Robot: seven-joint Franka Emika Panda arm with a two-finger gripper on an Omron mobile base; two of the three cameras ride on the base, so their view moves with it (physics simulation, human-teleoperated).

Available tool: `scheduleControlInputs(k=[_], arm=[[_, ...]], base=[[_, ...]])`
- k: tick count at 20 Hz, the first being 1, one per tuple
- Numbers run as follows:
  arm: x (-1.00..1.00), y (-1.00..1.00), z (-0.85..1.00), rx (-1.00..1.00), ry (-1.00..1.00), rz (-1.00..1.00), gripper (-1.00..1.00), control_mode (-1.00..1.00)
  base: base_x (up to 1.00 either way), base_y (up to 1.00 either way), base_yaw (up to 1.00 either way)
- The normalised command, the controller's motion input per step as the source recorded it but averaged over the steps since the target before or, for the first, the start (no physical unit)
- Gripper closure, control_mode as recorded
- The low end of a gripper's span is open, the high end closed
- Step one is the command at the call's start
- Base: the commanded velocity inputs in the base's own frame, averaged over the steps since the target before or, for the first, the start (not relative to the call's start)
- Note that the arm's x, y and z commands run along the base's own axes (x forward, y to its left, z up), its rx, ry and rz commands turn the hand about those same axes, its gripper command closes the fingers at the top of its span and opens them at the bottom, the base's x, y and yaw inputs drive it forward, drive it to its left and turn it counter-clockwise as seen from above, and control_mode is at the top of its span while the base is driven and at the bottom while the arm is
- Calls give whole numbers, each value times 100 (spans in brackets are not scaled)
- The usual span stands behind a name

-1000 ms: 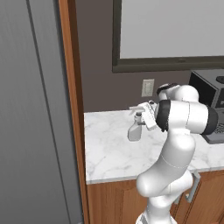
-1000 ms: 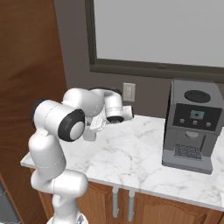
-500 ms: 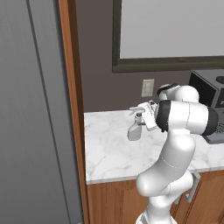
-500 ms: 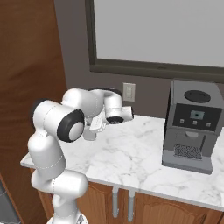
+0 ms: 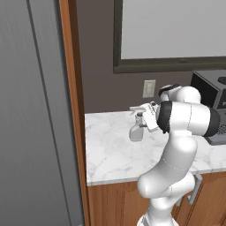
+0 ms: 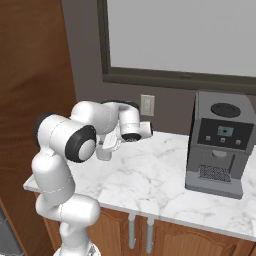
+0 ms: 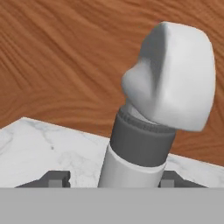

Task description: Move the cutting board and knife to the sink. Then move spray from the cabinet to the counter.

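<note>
The spray (image 5: 136, 131) is a small pale grey bottle with a trigger head, standing upright on the white marble counter (image 5: 110, 154) near its back left part. My gripper (image 5: 146, 119) reaches to it from the right at neck height. In the hand view the spray (image 7: 170, 83) rises between my fingertips (image 7: 57, 178), which stand apart from its dark collar on both sides, so my gripper (image 7: 114, 179) is open around the neck. In the right base view the spray (image 6: 103, 152) stands on the counter (image 6: 150, 180) under my gripper (image 6: 109, 142).
A dark coffee machine (image 6: 217, 142) stands on the counter to the right. A reddish-brown wooden panel (image 5: 70, 88) and a tall grey unit (image 5: 31, 110) close off the left end. A wall socket (image 5: 149, 88) sits behind, below a framed window (image 6: 180, 40).
My fingers have spread away from the spray's neck. The bottle and the arm stay where they were.
</note>
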Motion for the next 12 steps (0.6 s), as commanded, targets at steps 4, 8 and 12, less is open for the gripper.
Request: scheduleControlInputs(k=[4,8,12], arm=[[0,0,0,0,0,0,-100,-100],[0,-2,0,0,0,0,-100,-100],[0,-13,0,0,0,0,-100,-100]], base=[[0,0,0],[0,0,0],[0,0,0]])
